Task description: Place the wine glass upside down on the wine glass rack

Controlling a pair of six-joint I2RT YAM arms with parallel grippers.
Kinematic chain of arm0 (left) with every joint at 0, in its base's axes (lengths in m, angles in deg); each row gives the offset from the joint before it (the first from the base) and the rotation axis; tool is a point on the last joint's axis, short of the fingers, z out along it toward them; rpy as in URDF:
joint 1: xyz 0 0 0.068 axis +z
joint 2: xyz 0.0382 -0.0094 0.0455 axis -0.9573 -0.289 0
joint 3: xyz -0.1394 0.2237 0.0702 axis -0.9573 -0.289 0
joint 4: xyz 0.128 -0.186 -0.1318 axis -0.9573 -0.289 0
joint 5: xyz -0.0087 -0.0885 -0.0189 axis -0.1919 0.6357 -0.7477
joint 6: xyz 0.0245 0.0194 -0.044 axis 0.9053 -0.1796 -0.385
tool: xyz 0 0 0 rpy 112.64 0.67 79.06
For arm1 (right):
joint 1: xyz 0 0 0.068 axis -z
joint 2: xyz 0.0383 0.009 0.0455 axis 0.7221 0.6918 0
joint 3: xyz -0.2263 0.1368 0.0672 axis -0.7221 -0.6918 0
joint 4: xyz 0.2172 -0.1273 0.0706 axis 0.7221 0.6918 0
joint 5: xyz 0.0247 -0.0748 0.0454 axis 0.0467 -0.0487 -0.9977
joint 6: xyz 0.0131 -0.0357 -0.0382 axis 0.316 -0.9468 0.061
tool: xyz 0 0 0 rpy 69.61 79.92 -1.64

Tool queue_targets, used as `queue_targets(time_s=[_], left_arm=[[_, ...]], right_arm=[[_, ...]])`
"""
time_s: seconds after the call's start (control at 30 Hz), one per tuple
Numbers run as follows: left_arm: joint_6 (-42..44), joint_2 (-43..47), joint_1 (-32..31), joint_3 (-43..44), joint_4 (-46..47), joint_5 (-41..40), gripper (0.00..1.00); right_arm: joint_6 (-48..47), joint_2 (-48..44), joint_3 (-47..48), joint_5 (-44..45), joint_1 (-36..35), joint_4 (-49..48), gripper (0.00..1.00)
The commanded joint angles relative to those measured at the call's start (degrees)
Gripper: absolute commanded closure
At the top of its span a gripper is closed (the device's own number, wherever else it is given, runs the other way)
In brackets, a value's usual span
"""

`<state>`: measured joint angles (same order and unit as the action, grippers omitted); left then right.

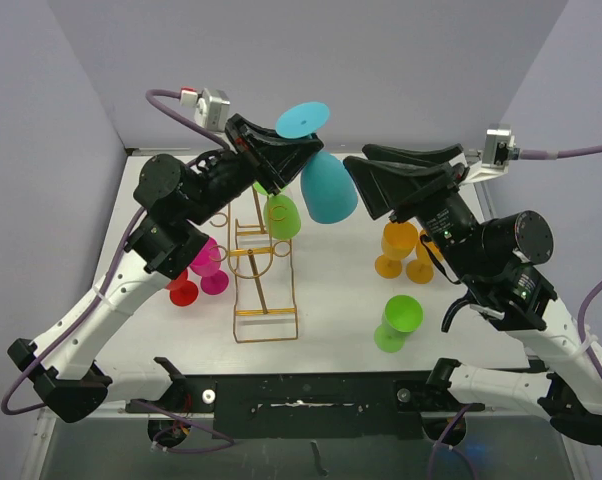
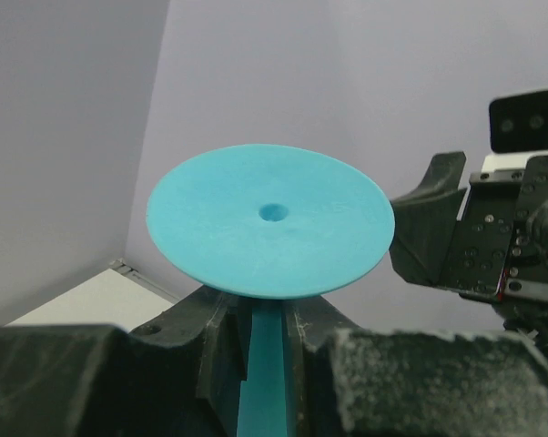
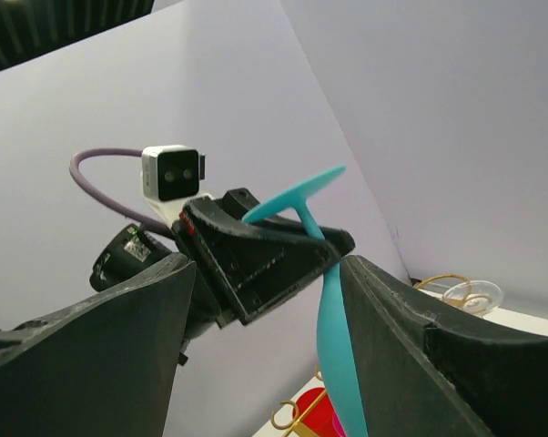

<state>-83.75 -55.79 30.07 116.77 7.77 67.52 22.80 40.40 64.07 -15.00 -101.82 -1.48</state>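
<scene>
One matte, disc-footed wine glass [image 1: 328, 190] hangs inverted.

The table [image 1: 341, 290] is viewed from above and behind its near edge, tilted down toward the back wall [image 1: 381, 60], far enough for the whole workspace to be framed; the left wrist view is taken close behind the left gripper [image 2: 267, 337], aimed upward past the teal glass [image 2: 269, 223]; the right wrist view is aimed leftward between the fingers [image 3: 429, 355] of the right gripper [image 1: 359, 190]; that glass and the left gripper are shared by all three.
</scene>
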Motion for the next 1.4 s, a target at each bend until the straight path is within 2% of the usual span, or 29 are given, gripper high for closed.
queue_targets(time_s=[0.0,0.37,0.6,0.7,0.9,1.03,1.13,1.37], left_arm=[[4.07,0.49,0.07,-0.54,2.82,7.81,1.0],[9.36,1.2,-0.01,-4.53,4.36,13.16,1.0],[11.47,2.21,-0.02,-6.54,5.62,15.87,1.0],[12.48,2.39,-0.02,-6.87,4.85,16.23,1.0],[15.07,2.83,-0.02,-7.54,2.27,16.12,1.0],[14.92,3.21,-0.02,-8.6,2.21,14.8,1.0],[13.42,2.55,-0.1,-8.44,2.53,14.85,0.91],[11.37,2.67,-0.28,-8.65,2.6,15.25,0.65]], right_arm=[[4.17,2.9,4.36,7.07,-0.25,4.61,0.34],[10.33,3.96,4.69,13.64,-0.13,7.62,0.37],[11.91,5.78,4.92,9.85,-0.12,8.17,0.4],[13.5,5.6,4.27,9.78,-0.13,8.82,0.48],[16.16,4.29,1.42,10.3,-0.14,8.86,0.75],[17.08,3.92,1.54,11.01,-0.22,9.49,0.87],[18.3,4.13,2.09,12.12,-0.16,10.45,1.0],[20.44,4.19,4.13,16.64,-0.16,13.41,1.0]])
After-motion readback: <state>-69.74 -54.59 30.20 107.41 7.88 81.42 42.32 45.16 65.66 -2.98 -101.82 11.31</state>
